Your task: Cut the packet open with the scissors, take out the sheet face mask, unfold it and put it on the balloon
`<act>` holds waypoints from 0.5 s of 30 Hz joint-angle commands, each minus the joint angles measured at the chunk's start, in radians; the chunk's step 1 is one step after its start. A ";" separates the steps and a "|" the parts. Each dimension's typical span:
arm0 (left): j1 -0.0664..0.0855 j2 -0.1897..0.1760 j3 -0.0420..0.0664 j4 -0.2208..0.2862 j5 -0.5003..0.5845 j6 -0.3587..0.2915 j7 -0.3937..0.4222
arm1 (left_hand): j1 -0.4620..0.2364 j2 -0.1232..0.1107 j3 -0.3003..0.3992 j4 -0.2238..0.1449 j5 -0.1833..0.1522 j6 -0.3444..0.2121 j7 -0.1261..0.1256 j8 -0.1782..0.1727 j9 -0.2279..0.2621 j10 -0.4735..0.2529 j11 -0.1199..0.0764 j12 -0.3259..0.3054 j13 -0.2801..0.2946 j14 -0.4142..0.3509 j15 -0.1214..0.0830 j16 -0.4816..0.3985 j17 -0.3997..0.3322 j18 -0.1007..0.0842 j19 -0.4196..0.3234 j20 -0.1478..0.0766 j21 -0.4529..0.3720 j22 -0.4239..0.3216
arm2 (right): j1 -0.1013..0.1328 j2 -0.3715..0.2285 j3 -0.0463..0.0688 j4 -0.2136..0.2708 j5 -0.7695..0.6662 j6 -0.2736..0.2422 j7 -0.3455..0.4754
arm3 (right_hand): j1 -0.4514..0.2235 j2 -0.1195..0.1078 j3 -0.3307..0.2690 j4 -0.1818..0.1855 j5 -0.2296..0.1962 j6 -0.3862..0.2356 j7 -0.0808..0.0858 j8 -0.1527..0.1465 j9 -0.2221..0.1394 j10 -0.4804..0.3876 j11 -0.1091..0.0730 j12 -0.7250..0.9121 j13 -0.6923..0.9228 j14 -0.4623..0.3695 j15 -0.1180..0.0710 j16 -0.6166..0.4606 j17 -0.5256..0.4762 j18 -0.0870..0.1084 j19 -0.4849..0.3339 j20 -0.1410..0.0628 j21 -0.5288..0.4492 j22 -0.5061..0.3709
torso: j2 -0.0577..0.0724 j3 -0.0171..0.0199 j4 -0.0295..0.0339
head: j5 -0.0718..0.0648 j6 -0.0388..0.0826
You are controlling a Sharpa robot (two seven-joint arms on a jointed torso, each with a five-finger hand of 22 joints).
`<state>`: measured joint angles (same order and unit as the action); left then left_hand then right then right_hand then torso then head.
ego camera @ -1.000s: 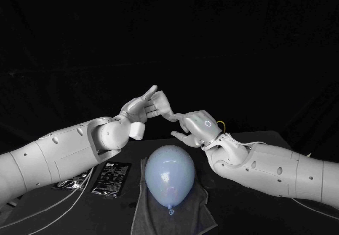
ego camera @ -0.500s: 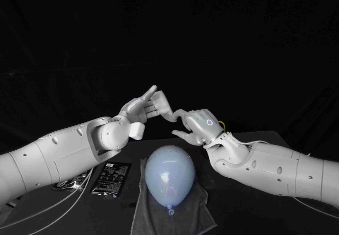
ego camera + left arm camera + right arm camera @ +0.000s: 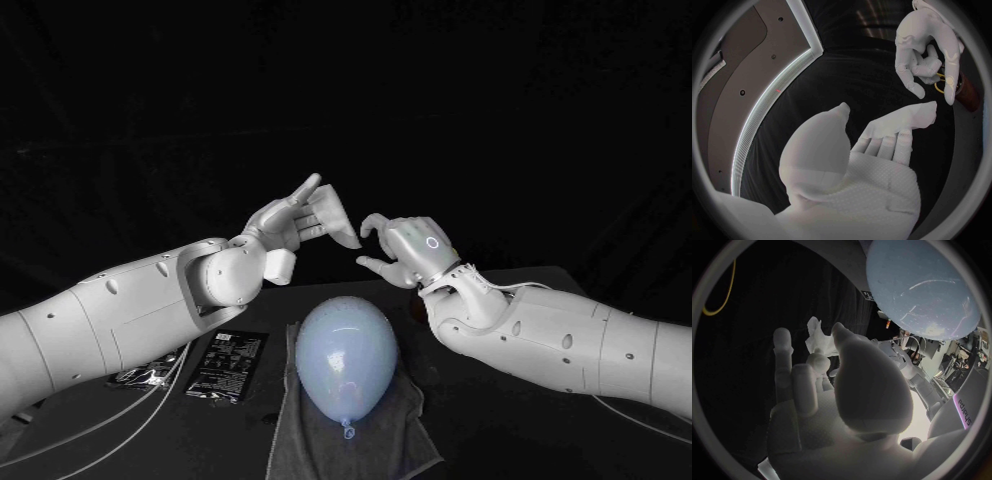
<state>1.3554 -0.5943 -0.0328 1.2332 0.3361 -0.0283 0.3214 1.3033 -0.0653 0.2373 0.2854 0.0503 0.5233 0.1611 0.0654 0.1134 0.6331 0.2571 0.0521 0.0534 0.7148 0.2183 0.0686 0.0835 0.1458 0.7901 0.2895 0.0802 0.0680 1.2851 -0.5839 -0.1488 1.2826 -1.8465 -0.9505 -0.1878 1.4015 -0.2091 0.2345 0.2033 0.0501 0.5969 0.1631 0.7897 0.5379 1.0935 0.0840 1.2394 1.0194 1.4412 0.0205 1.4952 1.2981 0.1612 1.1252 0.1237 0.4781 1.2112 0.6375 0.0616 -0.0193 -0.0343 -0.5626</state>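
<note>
Right hand has drawn back off the left hand — both hover, the left still holding the face mask, fingers apart — while the balloon lies directly below between them, knot toward the robot, packet on its left-arm side

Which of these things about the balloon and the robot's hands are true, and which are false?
1. The balloon lies on a dark cloth. True.
2. The face mask is already on the balloon. False: the balloon is bare.
3. The left hand and the right hand are both up in the air, close together. True.
4. The black packet lies on the robot's right side of the balloon. False: it lies on the robot's left side of it.
5. The right hand is touching the balloon. False: it is held up, apart from the balloon.
</note>
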 commanded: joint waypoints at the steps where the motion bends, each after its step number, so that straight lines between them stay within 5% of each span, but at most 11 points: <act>1: 0.001 0.003 0.001 0.005 0.006 0.012 0.012 | 0.013 -0.001 -0.007 0.001 -0.003 0.007 0.135 0.005 0.002 0.008 -0.002 0.005 0.002 0.011 0.002 0.006 0.002 0.007 0.010 0.001 0.006 0.000 | 0.002 0.010 0.001 -0.015 0.011 -0.092 -0.036 | 0.012 0.001 -0.002 0.009 -0.001 -0.010 0.001 0.006 -0.001 -0.007 0.003 0.002 -0.004 0.002 0.001 0.002 -0.003 0.019 0.006 0.001 -0.003 0.001 | 0.000 -0.0002 0.0012 | -0.002 0.000; 15: 0.001 0.006 0.001 0.011 0.006 0.015 0.011 | 0.018 -0.001 -0.009 0.001 -0.003 0.012 0.135 0.006 0.003 0.016 -0.003 0.005 0.002 0.019 0.001 0.008 0.003 0.008 0.016 0.001 0.007 0.000 | 0.002 0.053 0.002 -0.062 0.049 -0.085 -0.028 | 0.027 0.014 0.007 0.023 0.000 -0.022 0.002 0.012 -0.012 -0.004 0.004 0.007 -0.005 0.001 0.002 0.002 -0.005 0.017 0.010 0.002 0.000 0.004 | 0.000 -0.0003 0.0011 | -0.006 0.001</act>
<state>1.3554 -0.5905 -0.0328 1.2410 0.3365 -0.0275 0.3206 1.3110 -0.0656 0.2346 0.2882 0.0503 0.5270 0.1647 0.0654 0.1159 0.6438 0.2536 0.0521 0.0543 0.7255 0.2219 0.0723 0.0855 0.1458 0.7973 0.2896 0.0839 0.0679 1.2863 -0.5331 -0.1481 1.2237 -1.8088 -0.9508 -0.2113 1.4220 -0.1971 0.2404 0.2225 0.0501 0.5772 0.1658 0.7980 0.5271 1.0897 0.0878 1.2413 1.0149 1.4411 0.0206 1.4946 1.2930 0.1576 1.1287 0.1272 0.4781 1.2137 0.6378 0.0614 -0.0183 -0.0396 -0.5620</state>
